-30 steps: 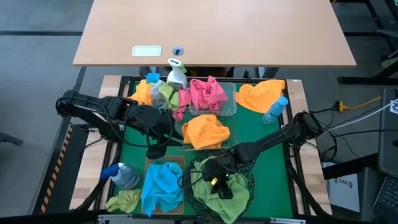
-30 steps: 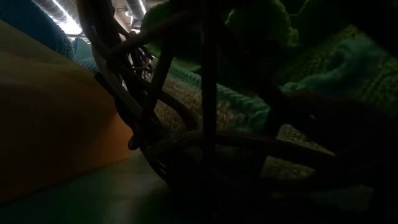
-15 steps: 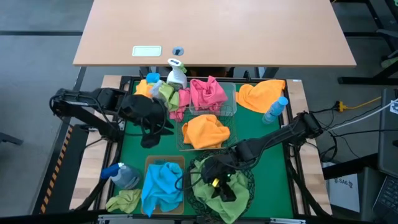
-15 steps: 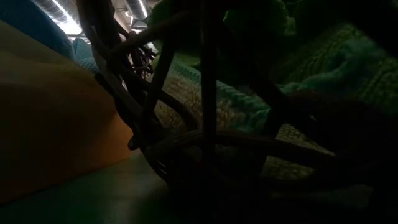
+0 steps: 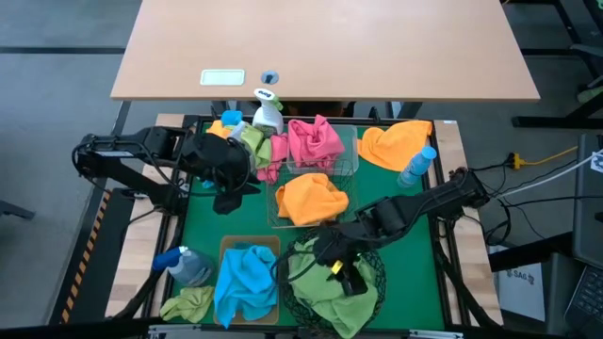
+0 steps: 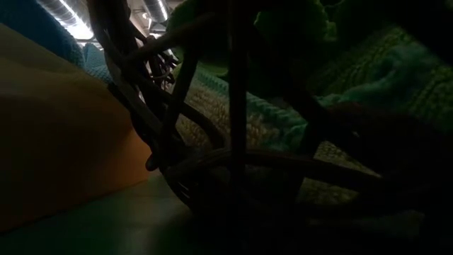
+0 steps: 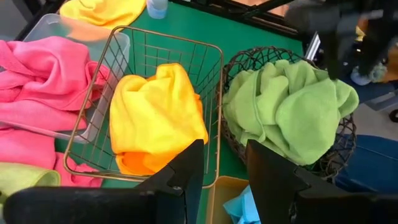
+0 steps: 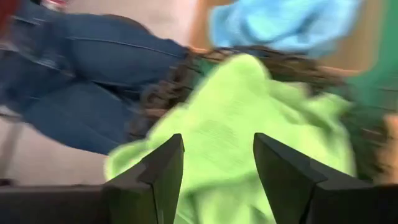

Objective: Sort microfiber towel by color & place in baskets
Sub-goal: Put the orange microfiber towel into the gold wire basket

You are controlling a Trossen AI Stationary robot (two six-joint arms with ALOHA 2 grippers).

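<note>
While heaped in the round black wire-mesh basket (image 5: 379, 275) at the near right of the green mat (image 5: 203, 221), lies crumpled: green towel (image 5: 332, 294), no clear long axis, folds spilling over the near rim. Beside it, just left: tan bin (image 5: 226, 247), long side running near to far, holding a blue towel (image 5: 247, 278). Farther back, mid-table: wire basket (image 5: 279, 218), long side lying across the table, with an orange towel (image 5: 311, 198) bunched inside; behind that, clear basket (image 5: 350, 151) with pink towels (image 5: 316, 141).

Right gripper (image 5: 344, 273): hangs over the green towel, arm stretched in from the right edge, fingers (image 8: 155, 174) half open, empty. Left gripper (image 5: 231, 193): over the mat left of the wire basket, arm folded in from the left, fingers (image 7: 186, 168) parted by a narrow gap, nothing between.

Compared with a second ago: left gripper drawn back from near the tan bin toward the far left; right gripper raised higher over the basket.
</note>
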